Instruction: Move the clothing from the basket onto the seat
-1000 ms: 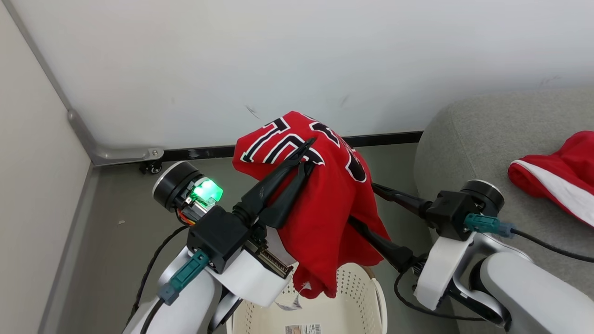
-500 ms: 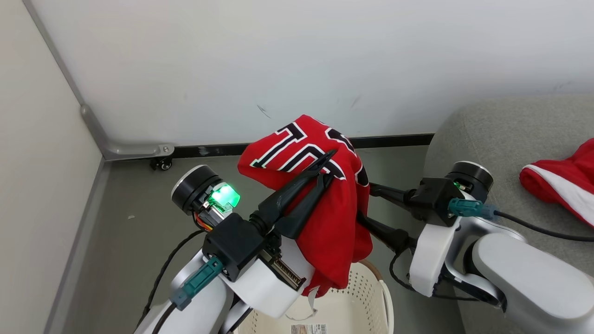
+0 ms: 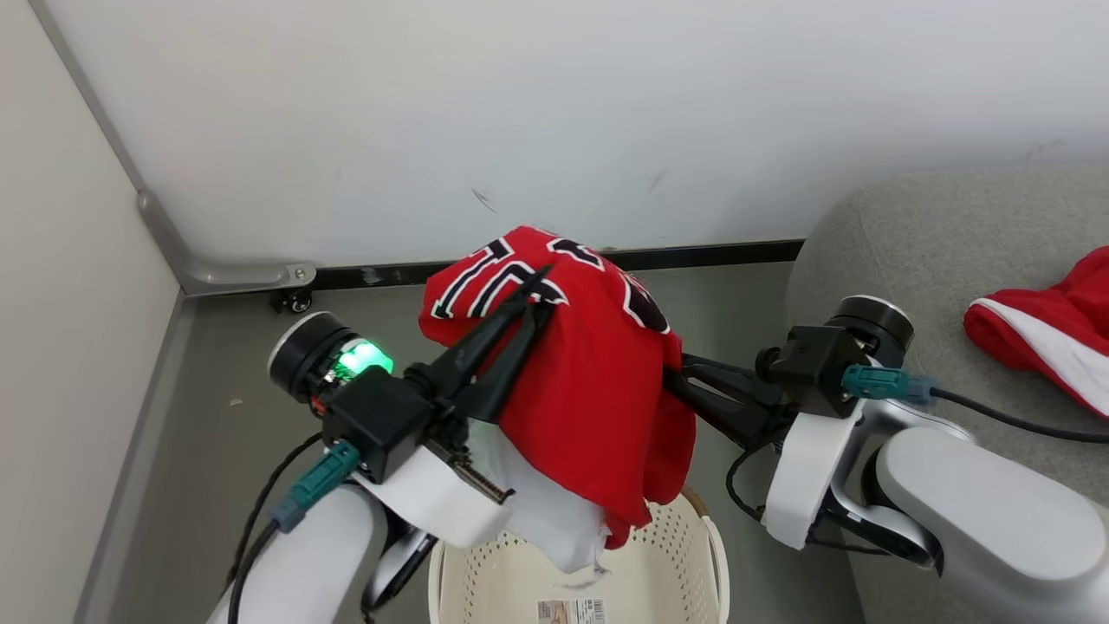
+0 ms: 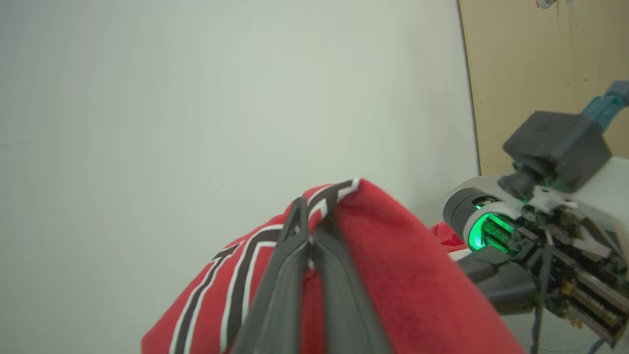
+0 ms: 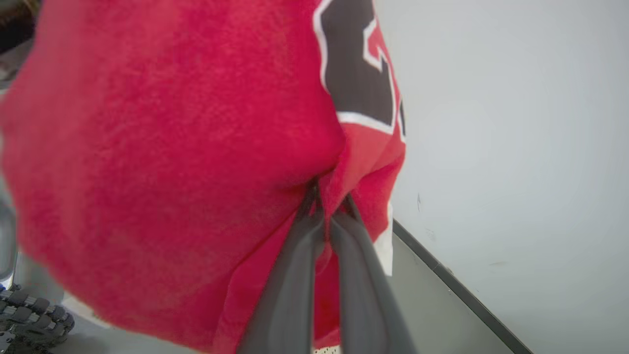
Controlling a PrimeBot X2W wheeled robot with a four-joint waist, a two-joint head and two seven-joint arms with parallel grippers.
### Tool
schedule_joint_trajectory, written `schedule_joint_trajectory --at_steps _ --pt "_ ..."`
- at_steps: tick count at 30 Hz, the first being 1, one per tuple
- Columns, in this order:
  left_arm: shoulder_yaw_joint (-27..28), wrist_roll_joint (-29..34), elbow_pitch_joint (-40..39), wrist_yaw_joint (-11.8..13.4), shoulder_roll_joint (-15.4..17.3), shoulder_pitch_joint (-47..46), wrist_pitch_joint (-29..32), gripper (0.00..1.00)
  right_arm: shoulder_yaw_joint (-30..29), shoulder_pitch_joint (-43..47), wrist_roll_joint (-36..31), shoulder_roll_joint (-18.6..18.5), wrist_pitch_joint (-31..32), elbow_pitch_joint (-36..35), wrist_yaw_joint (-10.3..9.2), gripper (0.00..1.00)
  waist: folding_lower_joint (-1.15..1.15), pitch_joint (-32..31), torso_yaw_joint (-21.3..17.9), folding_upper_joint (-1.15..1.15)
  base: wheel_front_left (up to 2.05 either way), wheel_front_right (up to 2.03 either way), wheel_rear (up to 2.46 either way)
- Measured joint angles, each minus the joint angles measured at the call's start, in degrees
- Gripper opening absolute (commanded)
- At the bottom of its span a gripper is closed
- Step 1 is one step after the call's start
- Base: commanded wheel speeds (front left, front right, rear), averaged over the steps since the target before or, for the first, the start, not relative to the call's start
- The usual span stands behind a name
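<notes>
Jersey (image 3: 572, 390) hangs in the air above the basket (image 3: 706, 555), held between both arms. Its long axis runs from the lettered end, nearest the wall (image 3: 554, 113), down to a loose hem over the basket's rim. The black, white-edged lettering faces up and back.

The left gripper (image 3: 539, 295) is closed on the top fold, fingers pointing up and right. The right gripper (image 3: 684, 381) reaches in from the sofa (image 3: 910, 251) side, its tips buried under the cloth in the head view.

The right wrist view shows what the head view hides: the right gripper (image 5: 330, 201) has its two fingers pressed together where the fabric puckers, apparently with a fold pinched between them. The left wrist view shows the left gripper (image 4: 312, 221) clamped on the striped edge of the jersey (image 4: 393, 255).

The head and left wrist views show the red shorts (image 3: 1040, 338) lying on the sofa, and the head view alone shows the label sticker (image 3: 570, 611) on the basket's bottom.

A second ago the right gripper's fingers stood wide apart on either side of the hanging cloth; now they are closed. The jersey's white inner side now shows low down.
</notes>
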Motion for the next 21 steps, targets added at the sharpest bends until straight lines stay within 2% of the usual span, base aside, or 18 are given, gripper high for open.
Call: schedule_joint_trajectory --at_steps 6,15,16,17,18,19,21 --pt "3.33 -1.69 5.24 0.02 1.54 1.83 0.01 0.0 -1.57 0.82 3.75 -0.87 -3.08 -0.07 0.0 0.0 0.0 0.16 -1.09 0.0 0.0 0.0 0.0" --pt "5.05 -4.75 8.67 0.05 0.58 2.69 0.01 0.0 -7.7 4.72 9.83 -0.42 -9.04 -0.02 0.01 0.0 0.0 0.42 -3.17 0.0 0.0 0.0 0.0" --pt "5.16 -4.94 8.84 0.01 0.51 2.92 0.01 0.06 -8.24 5.06 10.18 -0.23 -9.53 0.16 0.02 0.0 0.0 0.46 -3.4 0.0 0.0 0.0 0.0" --pt "5.16 -4.97 9.03 0.0 0.46 3.23 0.01 0.28 -8.93 5.27 10.44 -0.05 -10.07 0.37 0.04 0.0 0.0 0.51 -3.63 0.0 0.0 0.0 0.0" --pt "5.2 -5.13 9.32 -0.01 0.31 3.48 0.01 0.58 -9.83 5.65 10.8 0.09 -10.61 0.48 0.08 0.0 0.0 0.55 -3.86 0.0 0.0 0.0 0.0" --pt "5.27 -5.52 9.55 -0.02 0.11 3.59 0.01 1.0 -10.63 5.94 11.12 0.24 -10.85 0.62 0.09 0.0 0.0 0.59 -4.1 0.0 0.0 0.0 0.0" --pt "5.86 -6.19 9.84 0.01 -0.24 3.59 0.01 1.0 -12.3 6.05 11.7 0.24 -11.38 0.98 0.07 0.0 0.0 0.67 -4.56 0.0 0.0 0.0 0.0"
